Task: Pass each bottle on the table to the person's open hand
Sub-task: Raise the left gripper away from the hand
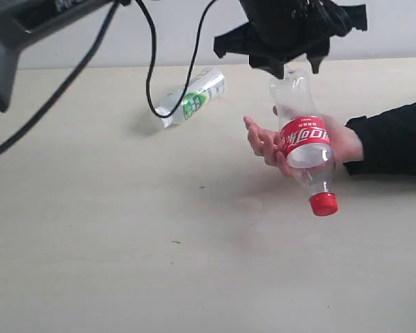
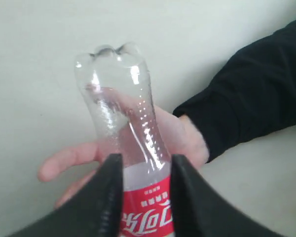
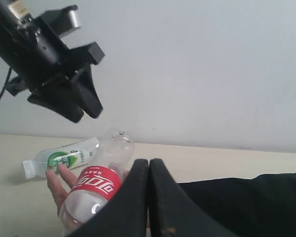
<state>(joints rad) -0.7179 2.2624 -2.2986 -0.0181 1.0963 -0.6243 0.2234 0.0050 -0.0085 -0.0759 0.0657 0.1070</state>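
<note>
The pale desk (image 1: 90,263) fills the exterior view, and a black sleeve (image 1: 395,139) reaches in from 3 o'clock, ending in the person's open hand (image 1: 263,142), palm up. The left claw (image 1: 295,68) hangs above that hand with its jaws apart and gripping nothing; the right wrist view shows clear air between it and the bottle below. The red-label bottle (image 1: 304,139) lies across the palm. Its long axis runs from the base at about 11 o'clock, just under the claw, to the red cap at 5 o'clock, past the edge of the hand. I judge this handover done. The next move probably turns on the green-label bottle (image 1: 194,97). It lies on its side on the desk, well apart from the hand, at about 8 o'clock from the left claw. Its white cap points to 7 o'clock and its base to 1 o'clock, so the claw would have to close across that slant. The right claw (image 3: 149,165) is closed on nothing, and the left looks nearer.
</note>
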